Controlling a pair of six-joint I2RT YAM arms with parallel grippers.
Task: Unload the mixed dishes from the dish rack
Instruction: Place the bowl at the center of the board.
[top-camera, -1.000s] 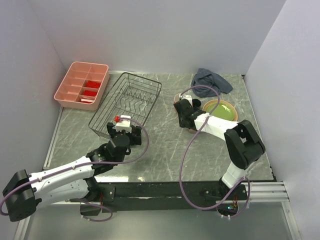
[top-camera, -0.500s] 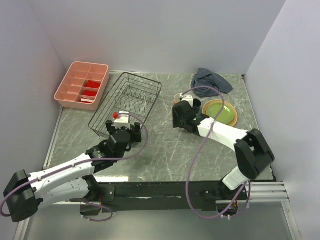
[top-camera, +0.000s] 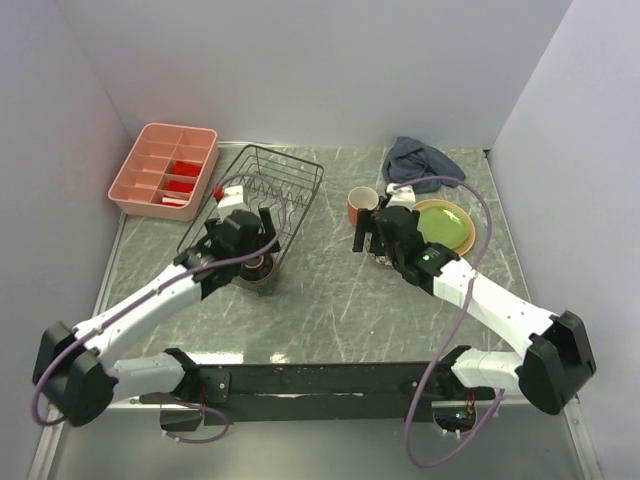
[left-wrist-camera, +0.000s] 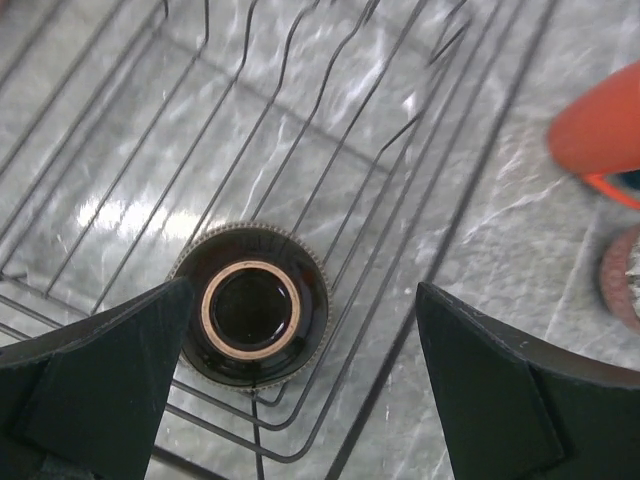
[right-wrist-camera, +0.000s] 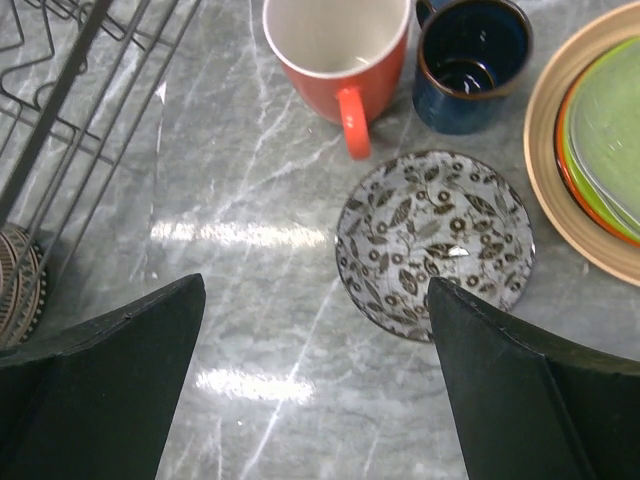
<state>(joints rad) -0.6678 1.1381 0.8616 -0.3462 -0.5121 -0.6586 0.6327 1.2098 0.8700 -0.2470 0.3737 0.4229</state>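
Dish rack (top-camera: 305, 195): a dark brown bowl (left-wrist-camera: 251, 317) is kept inside (upside down).
Left gripper (left-wrist-camera: 303, 300): held spread above that bowl.
Right gripper (right-wrist-camera: 316, 285): held spread, right of the rack.
Orange mug (right-wrist-camera: 335, 45): set right of the rack.

Here we have two arms in white shells with black joints, left arm (top-camera: 150, 300) and right arm (top-camera: 490, 300), each trailing a looping mauve cable (top-camera: 489, 218). A red tab (top-camera: 218, 192) tops the left wrist (a green light (top-camera: 428, 257) glows on the right one). On the left gripper (left-wrist-camera: 305, 290), the fingers (left-wrist-camera: 100, 380) are matte black wedges.
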